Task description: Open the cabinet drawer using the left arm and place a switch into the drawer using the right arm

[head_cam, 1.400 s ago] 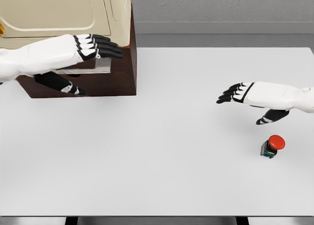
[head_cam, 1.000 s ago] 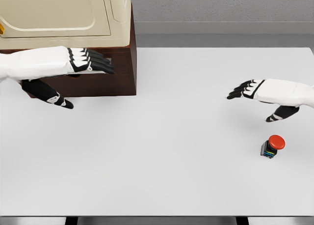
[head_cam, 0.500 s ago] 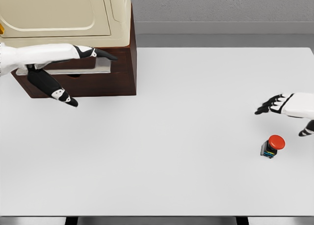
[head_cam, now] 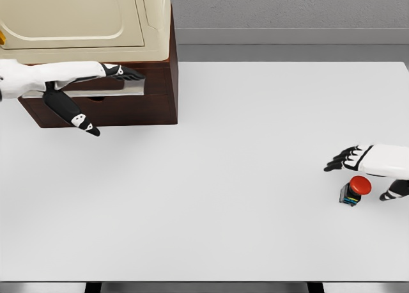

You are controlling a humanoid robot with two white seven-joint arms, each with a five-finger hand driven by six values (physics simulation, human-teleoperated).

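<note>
The cabinet (head_cam: 153,95) is dark brown with a cream top and stands at the table's back left. Its drawer front carries a grey bar handle (head_cam: 96,90). My left hand (head_cam: 105,82) lies along that handle, fingers (head_cam: 128,71) stretched over it and thumb (head_cam: 80,120) hanging below, holding nothing. The switch (head_cam: 354,190), a red button on a small black base, stands upright near the right edge. My right hand (head_cam: 361,171) hovers just above and beside it, fingers (head_cam: 339,160) spread, thumb to the switch's right, not closed on it.
The white table (head_cam: 223,178) spans the view, with its front edge at the bottom and a grey wall behind. A cream appliance (head_cam: 83,18) sits on top of the cabinet.
My right hand has drawn back right and dropped down to the switch. My left hand has turned edge-on and settled against the drawer handle.
</note>
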